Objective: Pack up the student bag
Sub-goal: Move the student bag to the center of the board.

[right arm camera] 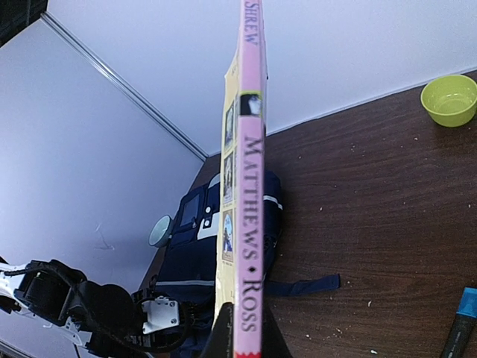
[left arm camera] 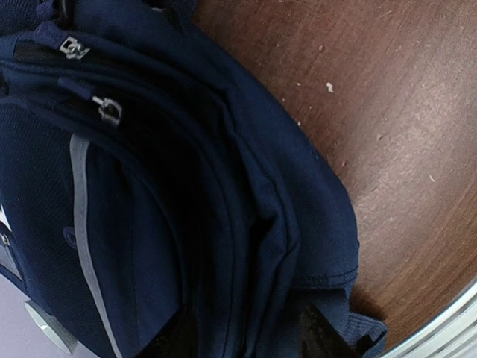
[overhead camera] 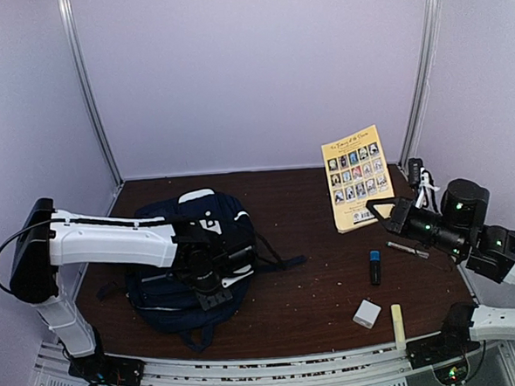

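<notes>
The student bag (overhead camera: 179, 268), navy with a white stripe and patch, lies on the left of the table. My left gripper (overhead camera: 205, 270) sits on top of it. In the left wrist view the dark fingers (left arm camera: 322, 334) stand either side of a thick fold of the bag (left arm camera: 246, 224) and press on it. My right gripper (overhead camera: 383, 210) is shut on the lower edge of a yellow book (overhead camera: 357, 176) and holds it up, tilted, at the right. In the right wrist view the book's pink spine (right arm camera: 250, 171) stands upright between the jaws (right arm camera: 242, 337), with the bag (right arm camera: 190, 253) behind it.
A blue marker (overhead camera: 375, 266), a pen (overhead camera: 408, 250), a white eraser (overhead camera: 366, 313) and a yellow highlighter (overhead camera: 398, 324) lie near the right front. A green bowl (right arm camera: 449, 99) stands by the far wall. A pale round dish (right arm camera: 159, 231) is beside the bag.
</notes>
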`<state>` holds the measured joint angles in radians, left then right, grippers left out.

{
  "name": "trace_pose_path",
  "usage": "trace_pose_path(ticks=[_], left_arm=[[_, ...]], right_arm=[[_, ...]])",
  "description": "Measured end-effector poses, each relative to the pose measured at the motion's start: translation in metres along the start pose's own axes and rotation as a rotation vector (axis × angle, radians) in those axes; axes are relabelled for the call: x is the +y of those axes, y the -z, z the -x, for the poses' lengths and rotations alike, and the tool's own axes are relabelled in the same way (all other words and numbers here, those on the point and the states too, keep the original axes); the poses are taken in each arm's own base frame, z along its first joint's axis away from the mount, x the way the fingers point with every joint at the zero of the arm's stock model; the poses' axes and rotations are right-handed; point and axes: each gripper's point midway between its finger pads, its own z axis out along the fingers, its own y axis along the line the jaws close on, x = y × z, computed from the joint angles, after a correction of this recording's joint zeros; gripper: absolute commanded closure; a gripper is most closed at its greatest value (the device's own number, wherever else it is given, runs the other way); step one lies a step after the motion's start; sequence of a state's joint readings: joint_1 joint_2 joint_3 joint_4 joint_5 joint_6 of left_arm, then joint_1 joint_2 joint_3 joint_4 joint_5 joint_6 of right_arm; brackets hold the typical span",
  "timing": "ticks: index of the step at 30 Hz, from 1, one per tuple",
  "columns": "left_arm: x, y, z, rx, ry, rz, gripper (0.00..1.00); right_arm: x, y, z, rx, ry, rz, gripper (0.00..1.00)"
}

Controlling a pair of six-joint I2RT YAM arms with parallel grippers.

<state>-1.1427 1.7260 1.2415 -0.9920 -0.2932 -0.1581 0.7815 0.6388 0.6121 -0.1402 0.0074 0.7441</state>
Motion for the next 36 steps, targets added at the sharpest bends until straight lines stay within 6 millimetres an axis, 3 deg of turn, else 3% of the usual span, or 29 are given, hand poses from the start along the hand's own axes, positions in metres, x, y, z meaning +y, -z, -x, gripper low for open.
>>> trace_pose_path(ticks=[6, 13, 16, 18, 25, 28, 31, 32, 36], left_arm=[[0.001, -0.012, 0.007, 0.012, -0.022, 0.03, 0.99], [0.005, -0.01, 0.011, -0.001, -0.044, 0.055, 1.0], [0.005, -0.003, 0.025, -0.044, -0.046, 0.046, 1.0], [0.007, 0.008, 0.047, -0.101, -0.039, 0.041, 1.0], [0.005, 0.039, 0.15, -0.328, -0.06, 0.011, 1.0], [-0.011, 0.04, 0.174, -0.372, -0.114, -0.027, 1.0], [-0.026, 0.038, 0.181, -0.383, -0.165, -0.059, 1.0], [-0.03, 0.038, 0.181, -0.384, -0.176, -0.067, 0.94], [-0.037, 0.041, 0.181, -0.387, -0.2, -0.083, 0.49]], right_arm=[[-0.004, 0.005, -0.003, 0.01, 0.001, -0.012, 1.0], [-0.01, 0.006, -0.008, 0.021, 0.002, -0.029, 1.0], [-0.015, 0.006, -0.009, 0.02, 0.003, -0.052, 1.0], [-0.021, 0.007, -0.009, 0.018, 0.004, -0.081, 1.0], [-0.046, 0.024, -0.008, -0.002, 0.02, -0.204, 1.0], [-0.051, 0.035, -0.004, -0.022, 0.023, -0.223, 0.99], [-0.053, 0.044, 0.001, -0.048, 0.025, -0.232, 0.98], [-0.054, 0.046, 0.002, -0.051, 0.028, -0.237, 0.98], [-0.058, 0.049, 0.001, -0.044, 0.04, -0.255, 1.0]])
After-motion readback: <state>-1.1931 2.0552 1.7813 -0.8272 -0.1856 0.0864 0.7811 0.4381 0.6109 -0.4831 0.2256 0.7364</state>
